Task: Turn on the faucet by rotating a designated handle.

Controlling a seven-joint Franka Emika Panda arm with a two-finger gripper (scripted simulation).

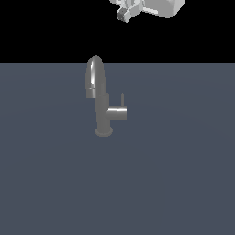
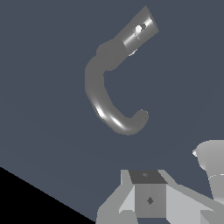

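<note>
The grey faucet [image 1: 103, 110] stands upright on the dark blue-grey floor [image 1: 183, 174], its arched spout [image 1: 95, 75] rising above the body. A short side stub [image 1: 118, 113] points to the exterior view's right, and the thin handle [image 1: 122, 99] stands upright on its end. My gripper [image 1: 127, 14] is high above the faucet and to its right at the frame's top edge, well clear of it, with its two fingers apart and empty. The wrist view looks down on the faucet [image 2: 105, 109]; the handle [image 2: 139, 29] shows end-on on the stub. One finger [image 2: 148, 194] shows there.
The flat floor surrounds the faucet on all sides with nothing else on it. Beyond the floor's far edge is black background. A pale rounded part of the arm [image 2: 212, 166] shows at the wrist view's edge.
</note>
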